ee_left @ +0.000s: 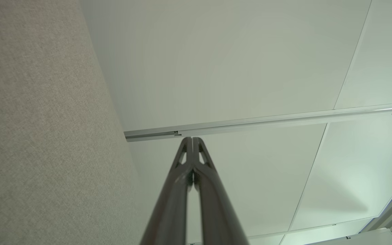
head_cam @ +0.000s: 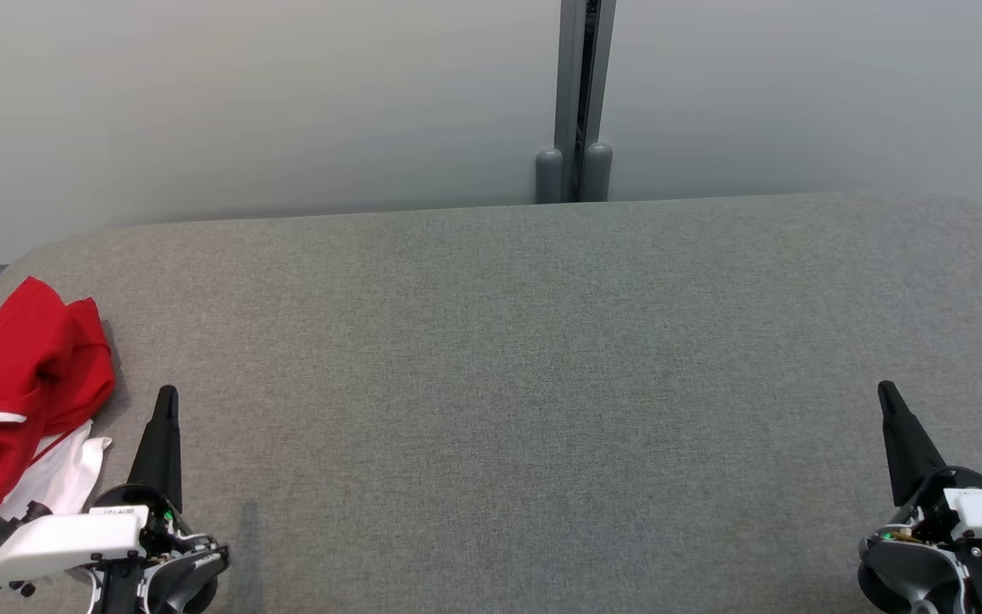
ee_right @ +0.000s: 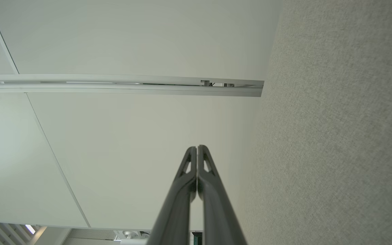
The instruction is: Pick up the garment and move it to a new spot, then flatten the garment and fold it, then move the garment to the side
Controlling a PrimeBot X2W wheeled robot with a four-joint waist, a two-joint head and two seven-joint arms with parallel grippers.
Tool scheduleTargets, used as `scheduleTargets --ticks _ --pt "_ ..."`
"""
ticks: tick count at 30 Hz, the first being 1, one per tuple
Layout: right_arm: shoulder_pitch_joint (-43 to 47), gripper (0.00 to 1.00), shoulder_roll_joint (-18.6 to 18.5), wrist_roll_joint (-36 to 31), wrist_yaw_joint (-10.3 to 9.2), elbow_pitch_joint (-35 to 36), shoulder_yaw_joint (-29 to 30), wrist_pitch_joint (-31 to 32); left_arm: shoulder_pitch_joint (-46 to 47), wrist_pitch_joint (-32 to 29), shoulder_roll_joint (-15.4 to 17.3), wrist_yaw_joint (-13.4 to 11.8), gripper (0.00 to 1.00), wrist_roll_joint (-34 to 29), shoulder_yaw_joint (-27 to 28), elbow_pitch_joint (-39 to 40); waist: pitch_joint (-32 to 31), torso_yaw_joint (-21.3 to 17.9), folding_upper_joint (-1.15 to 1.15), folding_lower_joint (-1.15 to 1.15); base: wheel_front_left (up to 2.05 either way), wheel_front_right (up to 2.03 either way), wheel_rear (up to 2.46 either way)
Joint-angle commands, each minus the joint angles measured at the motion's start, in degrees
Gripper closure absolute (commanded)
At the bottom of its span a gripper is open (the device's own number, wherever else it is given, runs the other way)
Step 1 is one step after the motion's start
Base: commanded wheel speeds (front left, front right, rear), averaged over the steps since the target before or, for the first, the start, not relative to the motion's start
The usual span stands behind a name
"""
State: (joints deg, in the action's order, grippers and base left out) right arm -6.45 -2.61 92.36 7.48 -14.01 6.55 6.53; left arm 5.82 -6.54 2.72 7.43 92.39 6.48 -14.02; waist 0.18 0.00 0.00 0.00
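A crumpled red and white garment [head_cam: 18,392] lies at the left edge of the grey fabric table [head_cam: 525,384] in the head view. My left gripper [head_cam: 167,394] is at the lower left, just to the right of the garment and apart from it, fingers pointing up, shut with nothing in it. Over at the lower right my right gripper [head_cam: 886,390] is far from the garment, also shut and empty. In the left wrist view the left gripper [ee_left: 192,139] has its fingers pressed together; the right wrist view shows the right gripper [ee_right: 196,147] the same way.
A pale partition wall [head_cam: 244,102] runs behind the table, with a grey post [head_cam: 580,102] at its middle. The table's far edge is rounded at both corners. Both wrist views look along the grey table surface [ee_left: 39,136] toward the wall panels.
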Motion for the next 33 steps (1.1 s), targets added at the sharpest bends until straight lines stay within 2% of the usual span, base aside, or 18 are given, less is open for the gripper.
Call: scheduleTargets --ticks 1,33 --pt "0.50 1.00 -0.52 0.13 0.02 0.17 0.04 0.19 0.75 -0.17 0.31 0.23 1.00 0.07 0.21 0.18 0.00 0.00 0.00 0.00 0.00 0.00 0.00" --pt "0.50 1.00 -0.52 0.13 0.02 0.17 0.05 0.19 0.75 -0.17 0.31 0.23 1.00 0.07 0.21 0.18 0.00 0.00 0.00 0.00 0.00 0.00 0.00"
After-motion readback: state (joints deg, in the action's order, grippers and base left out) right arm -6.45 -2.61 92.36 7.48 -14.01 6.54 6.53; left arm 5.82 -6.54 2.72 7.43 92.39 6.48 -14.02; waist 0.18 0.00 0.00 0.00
